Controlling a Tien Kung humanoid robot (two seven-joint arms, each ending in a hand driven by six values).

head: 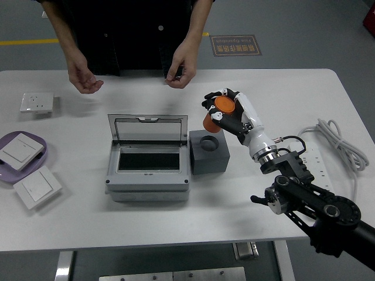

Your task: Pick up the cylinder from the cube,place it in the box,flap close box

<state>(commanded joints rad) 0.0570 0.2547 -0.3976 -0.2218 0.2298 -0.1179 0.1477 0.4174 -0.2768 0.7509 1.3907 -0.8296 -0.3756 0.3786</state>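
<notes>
1. The right hand grips one orange cylinder, held in the air above and clear of one grey cube.
2. The cube's round socket is bare; just left stands one grey box, lid raised.
3. Three white switch plates lie at the tabletop left side, one on a purple plate.
4. A person's two hands hover over the far edge.

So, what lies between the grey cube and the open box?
Nothing. In the head view the cube stands right beside the box at its right wall, with barely a gap. The right hand holds the orange cylinder above the cube.
</notes>
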